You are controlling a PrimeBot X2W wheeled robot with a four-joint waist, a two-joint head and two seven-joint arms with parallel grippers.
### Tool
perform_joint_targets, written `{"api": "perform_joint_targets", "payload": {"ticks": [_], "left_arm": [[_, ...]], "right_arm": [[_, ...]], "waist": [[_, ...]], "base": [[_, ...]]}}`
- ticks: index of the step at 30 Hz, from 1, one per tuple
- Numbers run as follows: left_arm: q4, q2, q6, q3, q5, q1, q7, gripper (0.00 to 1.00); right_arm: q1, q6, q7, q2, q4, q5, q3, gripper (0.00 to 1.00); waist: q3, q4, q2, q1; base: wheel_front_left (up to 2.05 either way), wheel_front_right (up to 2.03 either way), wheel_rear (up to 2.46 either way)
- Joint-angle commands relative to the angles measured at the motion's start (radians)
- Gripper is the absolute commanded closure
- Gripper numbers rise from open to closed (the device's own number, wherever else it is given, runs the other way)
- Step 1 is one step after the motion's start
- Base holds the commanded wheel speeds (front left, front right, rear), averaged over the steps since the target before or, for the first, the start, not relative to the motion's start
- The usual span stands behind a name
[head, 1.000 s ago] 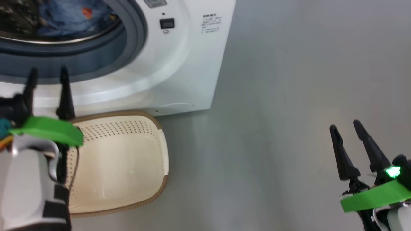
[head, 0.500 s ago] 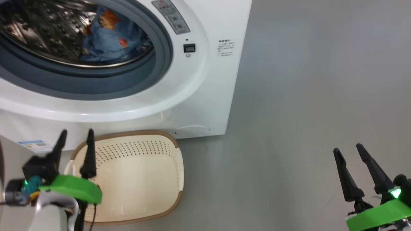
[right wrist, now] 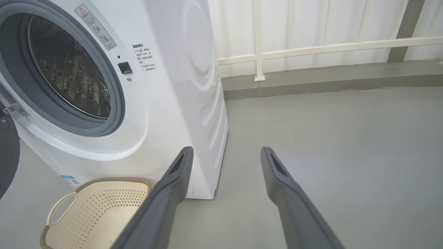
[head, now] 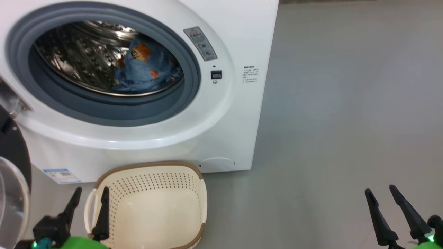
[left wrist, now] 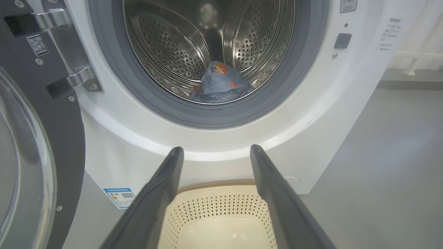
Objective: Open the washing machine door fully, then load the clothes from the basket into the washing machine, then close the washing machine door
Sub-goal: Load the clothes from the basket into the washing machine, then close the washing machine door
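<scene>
Fronting the washing machine point(head: 225, 138): basket point(head: 155, 185); open door point(head: 13, 150) at left.

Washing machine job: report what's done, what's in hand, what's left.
Done: the round glossy black door stands open; the light blue printed clothes lie in the steel drum; the cream perforated basket looks empty. In hand: nothing; left tool and right tool open. Left: closing the door.

The perforated steel drum point(left wrist: 166, 45) is gleaming mirror-bright, the cream perforated plastic basket point(head: 155, 183) is looking matt, and the round black door point(left wrist: 65, 131) is shining glossy.
</scene>
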Motion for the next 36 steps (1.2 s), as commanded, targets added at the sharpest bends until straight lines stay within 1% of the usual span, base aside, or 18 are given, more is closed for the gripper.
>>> {"api": "perform_joint_targets", "payload": {"ticks": [1, 9, 14, 30, 36], "left_arm": [[-0.041, 0.014, 0.006, 0.042, -0.005, 0.012, -0.006, 0.00], [-0.098, 0.013, 0.008, 0.068, -0.001, 0.117, -0.006, 0.00], [-0.117, 0.013, 0.008, 0.075, -0.001, 0.142, -0.006, 0.00], [-0.128, 0.012, 0.010, 0.060, -0.018, 0.140, -0.006, 0.00], [-0.127, 0.012, 0.012, 0.057, -0.025, 0.144, -0.006, 0.00]], "right_arm": [[0.011, 0.009, -0.005, -0.020, -0.024, -0.013, 0.012, 0.00], [0.045, 0.009, -0.005, -0.017, -0.026, -0.015, 0.005, 0.00], [0.051, 0.009, -0.005, -0.013, -0.029, -0.017, 0.003, 0.00], [0.054, 0.009, -0.005, -0.014, -0.032, -0.017, -0.005, 0.00], [0.058, 0.009, -0.005, -0.012, -0.032, -0.018, -0.003, 0.00]], "waist": [[-0.029, 0.009, -0.0001, 0.0001], [-0.065, 0.002, -0.0001, 0.0001], [-0.069, 0.001, -0.0001, 0.0001], [-0.075, 0.000, -0.0001, 0.0001], [-0.079, 0.001, -0.0001, 0.0001]], "base": [[0.00, 0.00, 0.00], [0.00, 0.00, 0.00], [0.00, 0.00, 0.00], [-0.01, 0.01, 0.00], [-0.57, 0.57, 0.00]]}}
